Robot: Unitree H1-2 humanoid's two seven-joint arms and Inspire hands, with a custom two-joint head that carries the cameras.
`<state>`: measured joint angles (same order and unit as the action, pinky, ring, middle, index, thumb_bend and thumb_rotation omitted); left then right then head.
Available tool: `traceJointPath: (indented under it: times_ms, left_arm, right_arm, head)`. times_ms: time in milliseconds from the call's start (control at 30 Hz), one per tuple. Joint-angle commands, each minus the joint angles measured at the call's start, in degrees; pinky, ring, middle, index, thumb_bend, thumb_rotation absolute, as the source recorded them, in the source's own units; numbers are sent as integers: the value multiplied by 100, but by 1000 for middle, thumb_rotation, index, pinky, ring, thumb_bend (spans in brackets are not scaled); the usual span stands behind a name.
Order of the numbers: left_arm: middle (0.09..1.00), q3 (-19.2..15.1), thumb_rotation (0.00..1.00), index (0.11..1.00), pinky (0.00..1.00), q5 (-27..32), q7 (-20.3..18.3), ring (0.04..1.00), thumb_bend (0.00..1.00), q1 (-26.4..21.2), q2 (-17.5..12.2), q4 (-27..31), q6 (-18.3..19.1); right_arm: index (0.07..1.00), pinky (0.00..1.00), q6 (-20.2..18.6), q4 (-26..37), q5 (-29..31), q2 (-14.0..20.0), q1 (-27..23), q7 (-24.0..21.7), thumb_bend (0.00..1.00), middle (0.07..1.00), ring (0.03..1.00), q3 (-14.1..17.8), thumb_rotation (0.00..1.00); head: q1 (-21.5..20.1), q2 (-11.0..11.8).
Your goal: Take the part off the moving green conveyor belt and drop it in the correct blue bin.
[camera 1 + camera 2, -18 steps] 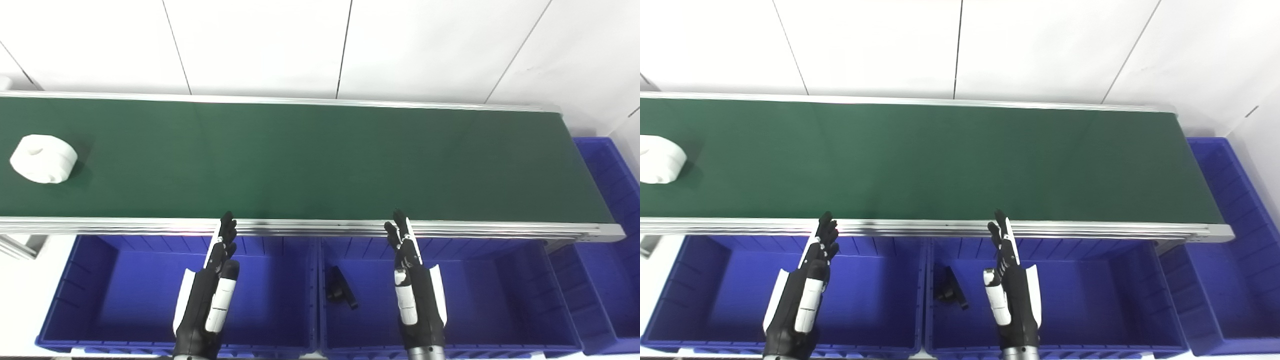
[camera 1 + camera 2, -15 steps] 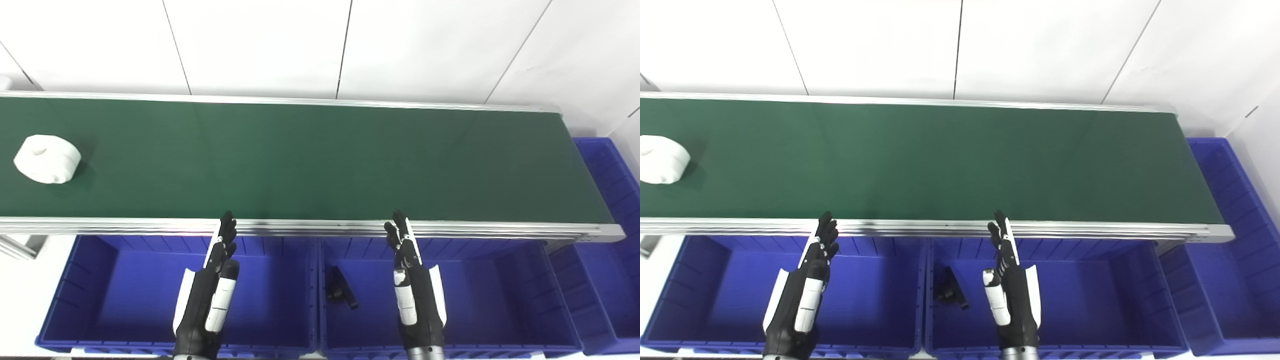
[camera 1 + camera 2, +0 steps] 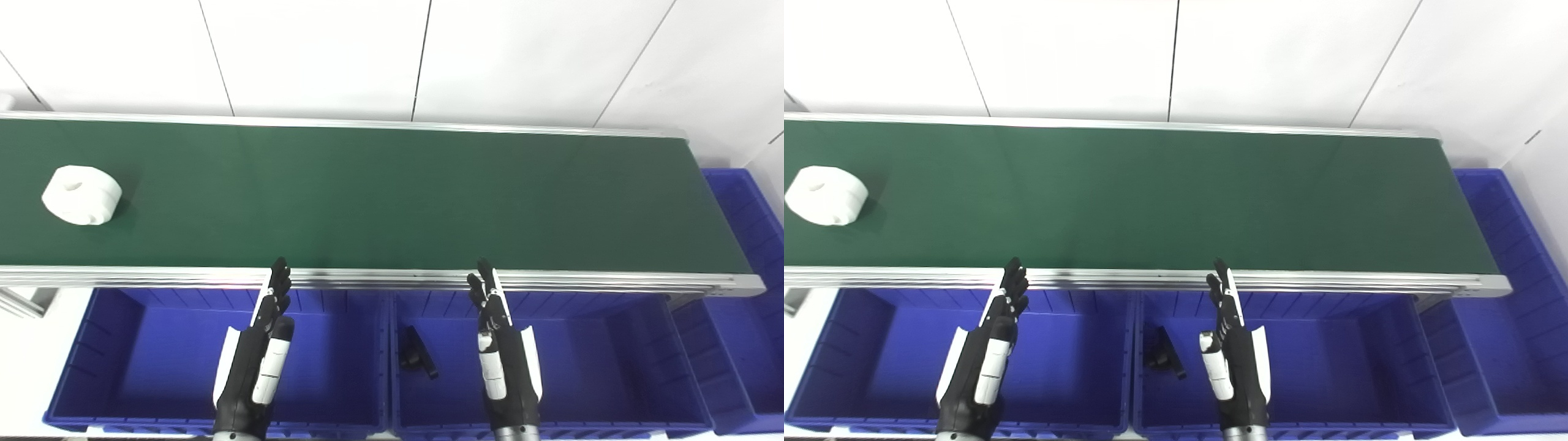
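Observation:
A white ring-shaped part [image 3: 81, 195] lies on the green conveyor belt [image 3: 380, 196] at its far left; it also shows in the right eye view [image 3: 825, 195]. My left hand [image 3: 257, 361] is open and empty, held edge-up above the left blue bin [image 3: 110, 343], fingers reaching the belt's near rail. My right hand [image 3: 502, 361] is open and empty above the middle blue bin [image 3: 612, 355], fingers also near the rail. Both hands are far right of the part.
A black part [image 3: 416, 353] lies in the middle bin by its left wall. A third blue bin [image 3: 747, 245] stands past the belt's right end. The belt's silver near rail [image 3: 380, 278] runs just ahead of both hands. A white wall is behind.
The white part has travelled to the right along the belt. My right hand has shifted slightly left. My left hand has stayed nearly still.

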<state>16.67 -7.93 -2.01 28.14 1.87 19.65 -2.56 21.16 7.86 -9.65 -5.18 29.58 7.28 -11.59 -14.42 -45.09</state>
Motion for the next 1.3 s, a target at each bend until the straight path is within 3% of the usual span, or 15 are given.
traceJointPath:
  times_ms: [0,167,500,600,767,900,1000,1267]
  left_arm:
    - [1000,16,1000,1000,1000,-42,17,992,636,-34,1,60,-275]
    - [1000,34,998,1000,1000,-112,59,984,629,-22,44,-39,-356]
    - [1000,145,964,1000,939,-292,201,952,609,-26,160,-548,-878]
    - [1000,195,922,1000,932,-289,217,951,581,-40,202,-634,-991]
    - [986,176,822,1000,879,-582,283,927,573,-170,184,-267,-1101]
    - [948,21,681,974,796,-829,319,891,691,-414,82,82,-1225]
    - [925,-168,565,950,824,-771,207,896,744,-699,-73,320,-1152]
    - [921,-814,538,916,766,-1004,91,887,845,-1758,-603,380,-894]
  right_arm:
    - [983,961,115,83,25,-46,-5,-41,823,1000,970,-16,1000]
    - [987,961,150,26,40,-12,17,-40,811,1000,967,5,1000]
    - [998,984,563,-374,307,241,-24,-67,741,1000,974,96,1000]
    - [1000,991,575,-446,333,358,-79,-20,728,1000,983,98,1000]
    - [1000,993,574,-596,423,485,-157,45,753,1000,990,132,1000]
    - [1000,991,575,-695,518,560,-212,26,739,1000,989,149,1000]
    - [1000,1000,575,-781,622,591,-258,-15,732,1000,992,175,1000]
    - [1000,1000,575,-952,775,579,-394,-109,722,1000,1000,213,1000]
  head:
    - [33,31]
    - [209,203]
    - [1109,829]
    - [1366,997]
    - [1505,1120]
    - [1594,1238]
    - [1689,1316]
    - [1836,1545]
